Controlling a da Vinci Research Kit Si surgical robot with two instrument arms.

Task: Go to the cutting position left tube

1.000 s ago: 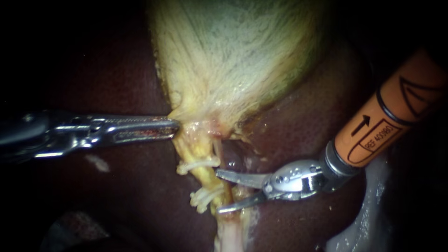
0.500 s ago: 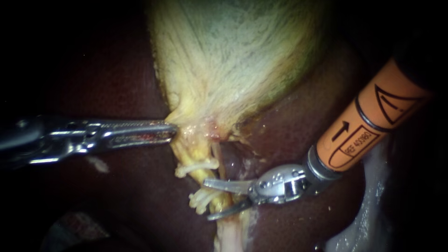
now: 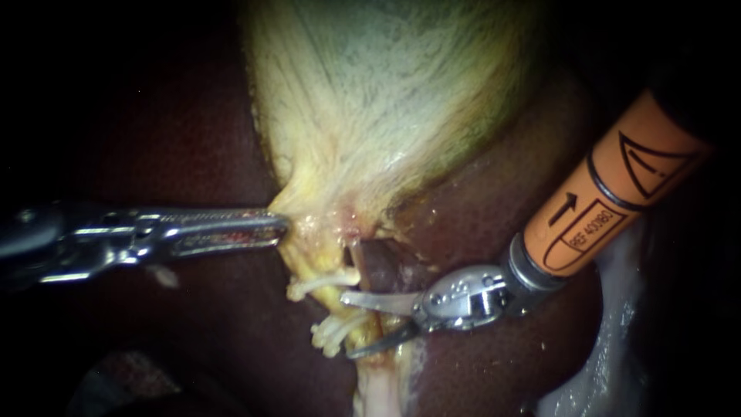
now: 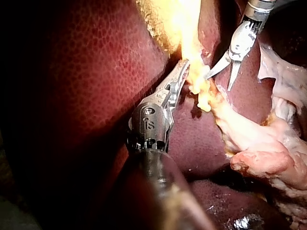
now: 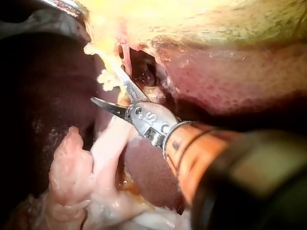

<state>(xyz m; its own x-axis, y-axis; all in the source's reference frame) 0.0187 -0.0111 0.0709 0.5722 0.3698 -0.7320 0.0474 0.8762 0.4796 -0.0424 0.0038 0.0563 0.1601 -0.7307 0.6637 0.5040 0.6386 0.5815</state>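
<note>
Jaws of our right instrument point(image 3: 347, 326) gape wide around the clipped left tube point(image 3: 323, 256), seemingly ready to cut; our left instrument point(image 3: 282, 224) pinches the gallbladder point(image 3: 386, 100), likely for tension.

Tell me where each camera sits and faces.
Endoscope: close in, facing the gallbladder and clipped tube; left instrument enters from left, right instrument from right.
Left wrist: on the left arm, looking along its own shaft to the gallbladder.
Right wrist: on the right arm, along its orange shaft to open jaws at the tube.
All three show the right instrument.
</note>
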